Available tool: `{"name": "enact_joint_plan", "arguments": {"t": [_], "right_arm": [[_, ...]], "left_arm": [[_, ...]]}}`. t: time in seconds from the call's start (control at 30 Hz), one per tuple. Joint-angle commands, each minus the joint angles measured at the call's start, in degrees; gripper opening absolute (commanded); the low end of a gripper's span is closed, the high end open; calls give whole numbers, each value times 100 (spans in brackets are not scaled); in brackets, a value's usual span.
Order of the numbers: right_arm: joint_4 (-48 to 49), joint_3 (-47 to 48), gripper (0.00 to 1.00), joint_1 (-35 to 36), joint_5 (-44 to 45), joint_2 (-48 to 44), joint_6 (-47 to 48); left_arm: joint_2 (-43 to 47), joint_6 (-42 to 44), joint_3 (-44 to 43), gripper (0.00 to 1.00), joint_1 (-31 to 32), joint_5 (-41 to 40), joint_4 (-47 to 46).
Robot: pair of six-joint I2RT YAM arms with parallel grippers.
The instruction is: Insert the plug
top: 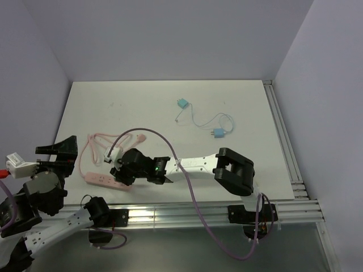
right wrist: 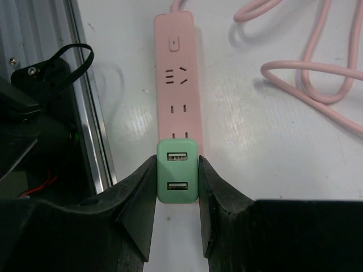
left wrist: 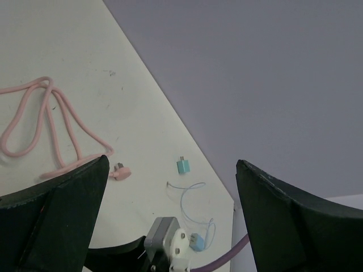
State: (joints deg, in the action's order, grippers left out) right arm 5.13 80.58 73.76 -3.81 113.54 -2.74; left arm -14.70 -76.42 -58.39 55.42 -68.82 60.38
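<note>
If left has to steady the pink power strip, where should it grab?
Probably the switch end, pinched across its narrow width from above: the power strip lies flat, and the right gripper holds the green adapter at the opposite end's sockets.

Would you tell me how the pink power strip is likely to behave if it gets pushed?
The power strip looks rigid, so it probably won't flex. It lies flat and unheld on the smooth table, so it may slide. Its looped cord looks floppy, offering little restraint.

White table: pink power strip, looped cord, two blue chargers (one with a cable)
</note>
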Motion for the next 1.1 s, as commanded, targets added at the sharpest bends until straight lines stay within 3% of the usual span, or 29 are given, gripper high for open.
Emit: {"name": "enact_joint_plan", "arguments": {"t": [0.0, 0.33, 1.07], "right_arm": [[330, 38, 0, 183, 372, -139, 222], [278, -68, 0, 411, 1058, -86, 353], [261, -349, 0, 491, 927, -148, 292]], "left_arm": [[-287, -11, -208, 99, -22, -53, 122], [-139, -31, -85, 100, -22, 88, 35], [-68, -136, -50, 99, -22, 140, 114]]}}
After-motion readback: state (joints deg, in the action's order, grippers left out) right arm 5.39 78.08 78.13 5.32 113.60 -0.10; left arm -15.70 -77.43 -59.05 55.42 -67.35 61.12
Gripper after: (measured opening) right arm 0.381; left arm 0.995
